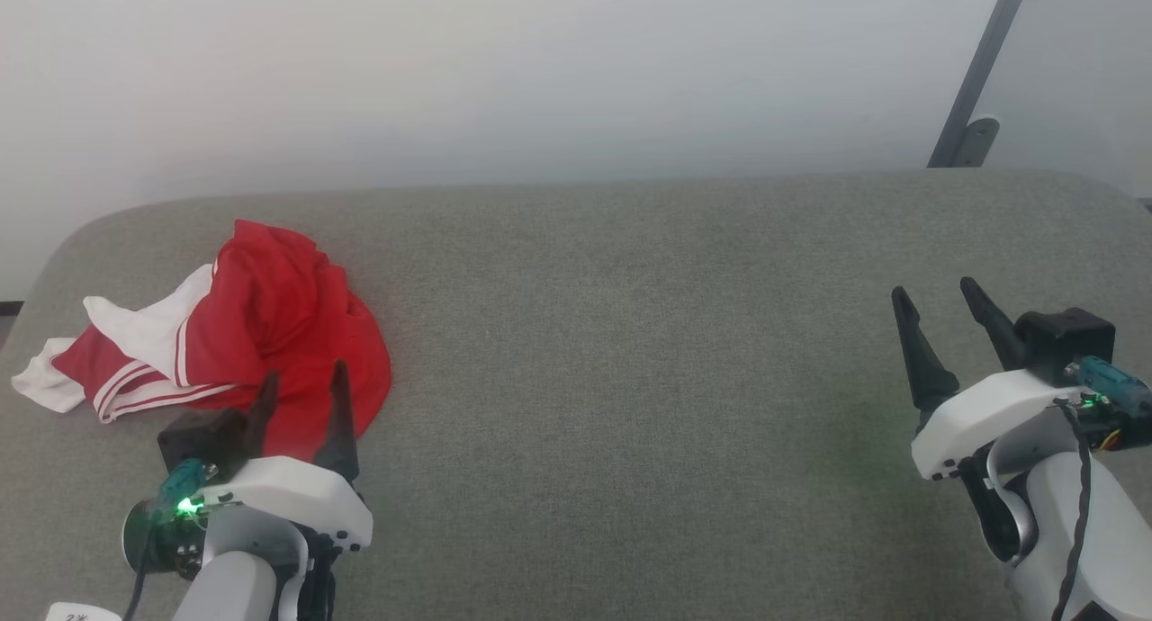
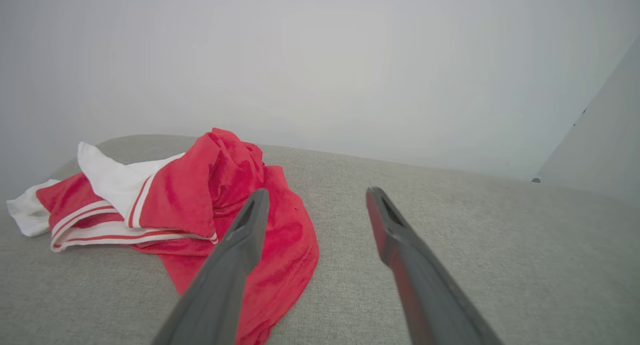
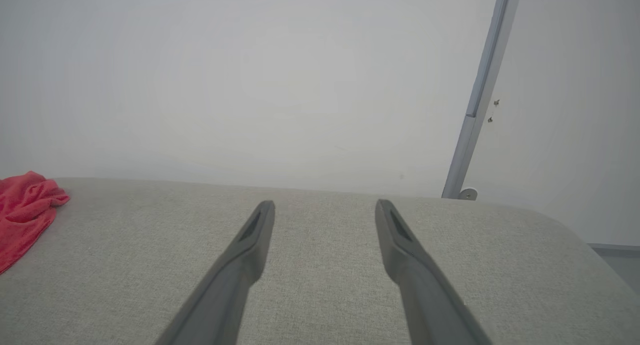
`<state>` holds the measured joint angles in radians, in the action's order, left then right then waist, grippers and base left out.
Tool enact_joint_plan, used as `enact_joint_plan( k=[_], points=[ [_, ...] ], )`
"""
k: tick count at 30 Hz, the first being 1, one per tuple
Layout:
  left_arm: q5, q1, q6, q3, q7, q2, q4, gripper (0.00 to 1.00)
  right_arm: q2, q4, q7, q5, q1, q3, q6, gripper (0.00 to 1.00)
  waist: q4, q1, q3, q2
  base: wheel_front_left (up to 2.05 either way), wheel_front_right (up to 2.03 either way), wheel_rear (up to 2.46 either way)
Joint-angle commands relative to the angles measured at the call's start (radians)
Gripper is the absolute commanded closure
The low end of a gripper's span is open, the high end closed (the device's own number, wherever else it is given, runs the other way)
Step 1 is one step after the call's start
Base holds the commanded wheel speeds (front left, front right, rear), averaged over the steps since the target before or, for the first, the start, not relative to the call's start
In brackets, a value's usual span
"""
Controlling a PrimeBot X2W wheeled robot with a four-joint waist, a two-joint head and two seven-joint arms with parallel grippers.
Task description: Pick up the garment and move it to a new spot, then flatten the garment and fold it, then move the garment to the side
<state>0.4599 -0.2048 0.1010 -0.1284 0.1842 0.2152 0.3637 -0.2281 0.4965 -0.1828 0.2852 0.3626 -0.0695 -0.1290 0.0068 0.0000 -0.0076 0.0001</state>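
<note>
The task is sitting at its very start, by my reading. The shirt (image 1: 270,333) is lying crumpled in a heap at the far left of the grey cushion (image 1: 630,333). Its red body is bunching up, and a white sleeve and striped trim are spilling out to the left. It is not yet lifted, moved, flattened or folded. So every step is waiting: the pick-up and carry to a new spot, the smoothing, the folds and the last shift aside.

The left claw (image 1: 304,372) is hanging at the near left, just on the near side of the heap. Its two fingers are spreading wide and pointing toward the cloth, and nothing is sitting between them. In the left wrist view one finger (image 2: 240,245) is crossing the red hem in the picture while the other is standing over bare cushion. Whether a tip is brushing the fabric I cannot tell.

The right claw (image 1: 933,288) is hovering at the near right, well apart from the shirt. Its fingers are likewise spreading wide, gripping nothing.
</note>
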Motion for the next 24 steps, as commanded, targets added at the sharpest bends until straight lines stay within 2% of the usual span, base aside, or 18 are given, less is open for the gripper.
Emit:
enact_joint_plan(
  k=[1,24],
  points=[
    [-0.03,-0.013,-0.004,0.0,0.01,0.005,-0.001,0.0,-0.007,-0.002,-0.011,-0.019,0.016,0.0,-0.003,0.0,0.0,0.0,-0.001,-0.0001,0.0,0.0,0.0],
    [-0.136,-0.03,-0.057,0.041,0.055,-0.016,0.066,0.0,0.007,-0.019,-0.058,-0.104,-0.019,0.053,-0.002,0.0,0.002,0.0,-0.017,-0.0001,0.0,0.0,0.0]
  ],
)
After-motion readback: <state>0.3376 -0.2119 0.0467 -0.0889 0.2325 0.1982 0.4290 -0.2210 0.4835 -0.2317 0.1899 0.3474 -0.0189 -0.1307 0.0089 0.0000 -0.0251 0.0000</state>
